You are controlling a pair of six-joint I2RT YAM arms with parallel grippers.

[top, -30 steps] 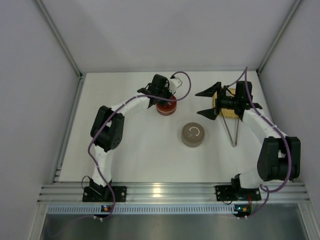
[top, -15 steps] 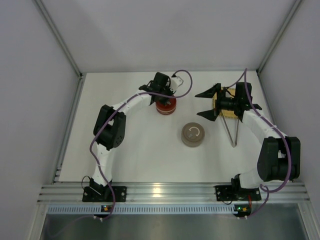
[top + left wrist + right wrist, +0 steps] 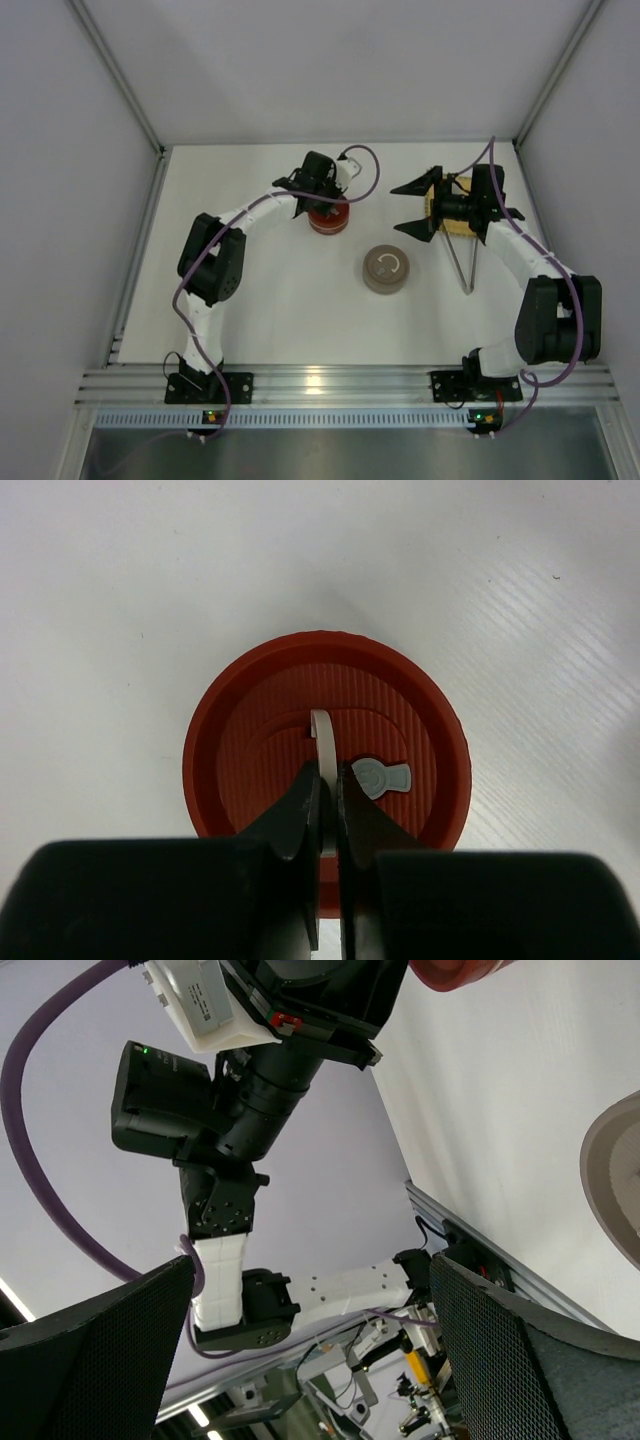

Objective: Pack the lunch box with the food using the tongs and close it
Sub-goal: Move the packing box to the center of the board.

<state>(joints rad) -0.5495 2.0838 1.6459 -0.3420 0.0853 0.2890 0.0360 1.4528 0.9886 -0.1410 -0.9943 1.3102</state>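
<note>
1. Since a second ago the left gripper (image 3: 322, 193) has finished closing. Its fingers (image 3: 300, 815) were part open then and now stand all but shut, and the left elbow has swung a little to the left. We see no shift in the right arm.
2. In the left wrist view those fingers pinch a thin white tab (image 3: 322, 738) that stands upright at the middle of the round red lid (image 3: 250, 730). One finger presses on each side of the tab. A small grey tab (image 3: 382, 777) lies flat on the lid just right of the fingers.
3. From above, the red lid (image 3: 329, 220) sits at the far middle of the bench (image 3: 280, 300), directly under the left gripper.
4. The right gripper (image 3: 413, 207) hangs at the far right with its fingers (image 3: 100, 1360) spread as wide as they go, holding nothing and pointing left towards the red lid.
5. A yellow mat (image 3: 457, 228) lies beneath the right wrist, mostly hidden, and we cannot make out any food on it.
6. The tongs (image 3: 466, 282) lie flat on the bench just near of the mat, with the joined end nearest us and the two arms opening towards the mat. No fingers touch them.
7. A round grey-brown tin (image 3: 386, 270) stands in the middle of the bench, near of the red lid and left of the tongs, apart from both.
</note>
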